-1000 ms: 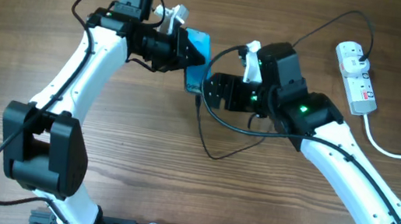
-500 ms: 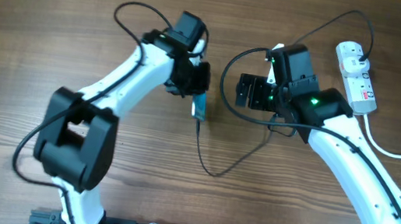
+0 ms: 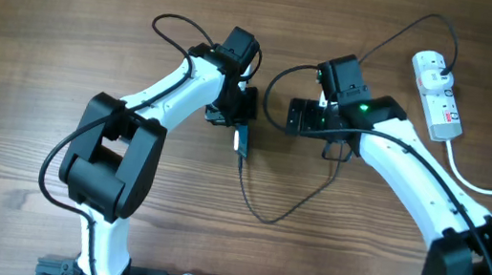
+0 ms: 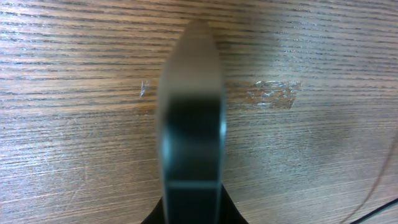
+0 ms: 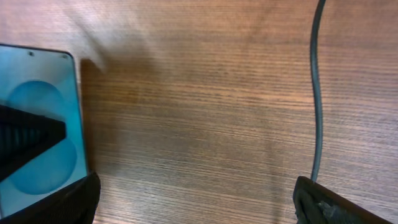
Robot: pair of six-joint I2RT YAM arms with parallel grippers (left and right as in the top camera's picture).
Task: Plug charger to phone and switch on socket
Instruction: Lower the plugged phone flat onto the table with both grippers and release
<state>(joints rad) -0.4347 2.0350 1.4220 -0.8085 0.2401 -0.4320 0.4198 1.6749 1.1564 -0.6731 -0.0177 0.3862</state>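
The phone point(image 3: 242, 140) stands on edge between the arms, its teal screen toward the right arm. My left gripper point(image 3: 236, 113) is shut on it. In the left wrist view the phone point(image 4: 189, 124) fills the middle edge-on between my jaws point(image 4: 189, 218). The right wrist view shows its screen point(image 5: 40, 106) at the left with a dark left finger across it. The charger cable point(image 3: 264, 215) runs from the phone's lower end in a loop to its white plug point(image 3: 432, 72) in the socket point(image 3: 442, 112). My right gripper point(image 3: 291, 117) is open and empty, right of the phone point(image 5: 196, 205).
The socket's thick white cord point(image 3: 490, 187) curves off the right edge. The thin charger cable point(image 5: 317, 93) lies just inside my right gripper's right finger. Bare wooden table lies to the left and in front of the arms.
My left arm swung the phone down and right and turned it on edge. My right gripper drew back to the right, away from the phone, and is open.
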